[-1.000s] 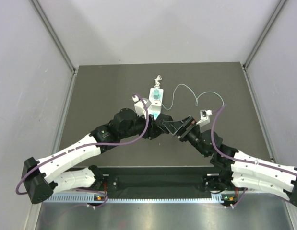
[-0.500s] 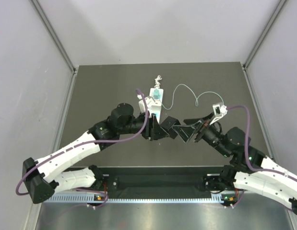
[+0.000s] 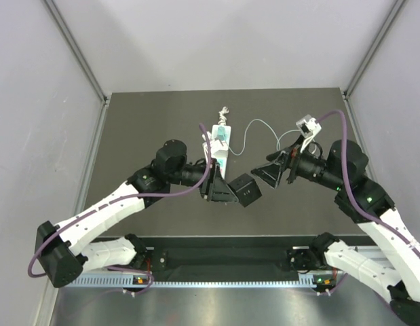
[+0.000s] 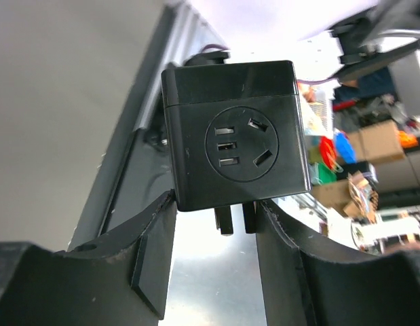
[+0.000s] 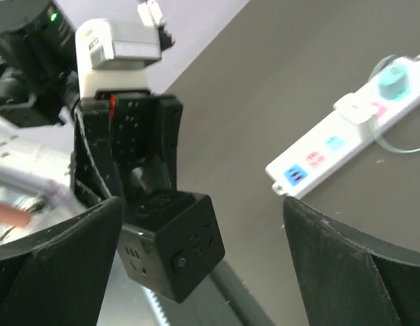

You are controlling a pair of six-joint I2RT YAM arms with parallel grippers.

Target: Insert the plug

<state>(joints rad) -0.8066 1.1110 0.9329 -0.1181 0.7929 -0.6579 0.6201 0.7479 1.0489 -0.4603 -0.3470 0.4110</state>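
Note:
The teal plug [image 3: 223,134] sits on the far end of the white power strip [image 3: 220,153], and its thin white cable [image 3: 260,129] loops to the right. It also shows in the right wrist view [image 5: 397,78]. My left gripper [image 3: 234,191] is shut on a black cube adapter [image 3: 248,189] and holds it above the table, near the strip's near end. In the left wrist view the cube [image 4: 230,142] sits between my fingertips with its prongs pointing down. My right gripper [image 3: 269,171] is wide open and empty, just right of the cube [image 5: 172,248].
The power strip [image 5: 332,146] has coloured sockets and a small white block [image 5: 355,109] on it. The dark table mat [image 3: 142,129] is walled by grey panels on the left, right and back. A metal rail [image 3: 223,278] runs along the near edge.
The two grippers have drawn apart. My right gripper has pulled back up and to the right, off the cube. My left gripper has carried the black cube a little toward the near edge.

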